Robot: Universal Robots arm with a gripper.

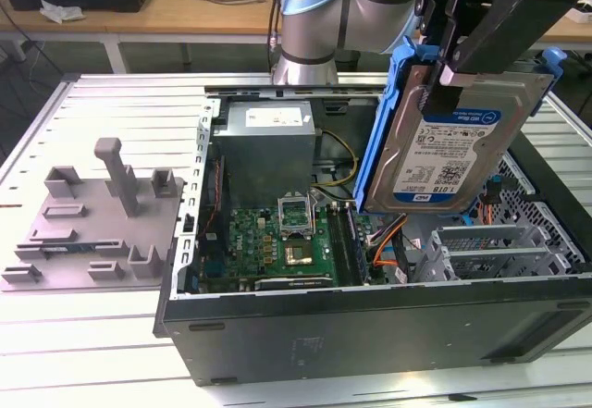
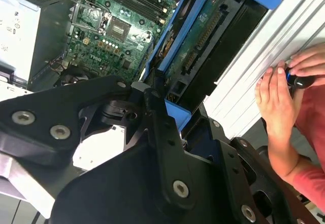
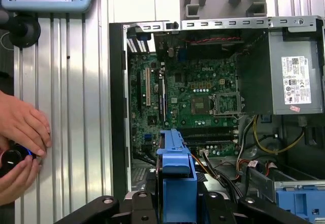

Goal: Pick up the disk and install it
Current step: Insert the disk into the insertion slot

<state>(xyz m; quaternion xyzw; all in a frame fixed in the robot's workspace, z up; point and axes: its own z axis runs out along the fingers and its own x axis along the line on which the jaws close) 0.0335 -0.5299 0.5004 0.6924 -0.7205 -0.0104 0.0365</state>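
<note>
The disk (image 1: pixel 451 140) is a silver-grey hard drive with a white-and-blue label in a blue carrier frame (image 1: pixel 377 130). It hangs upright and slightly tilted over the right part of the open computer case (image 1: pixel 370 325), clear of its floor. My gripper (image 1: pixel 458 61) is shut on the disk's upper edge, its black fingers (image 1: pixel 499 10) reaching down from the arm. In the second wrist view the disk (image 2: pixel 203 41) shows edge-on past the black finger links (image 2: pixel 157 132). The first wrist view shows the blue carrier (image 3: pixel 175 173) above the motherboard (image 3: pixel 193 92).
Inside the case are a grey power-supply box (image 1: pixel 268 144), a green motherboard (image 1: pixel 287 232), orange cables (image 1: pixel 388 241) and a metal drive cage (image 1: pixel 490 246). A grey fixture plate (image 1: pixel 92 228) lies at the exterior view's left. A person's hands (image 3: pixel 20 137) rest on the slatted table beside the case.
</note>
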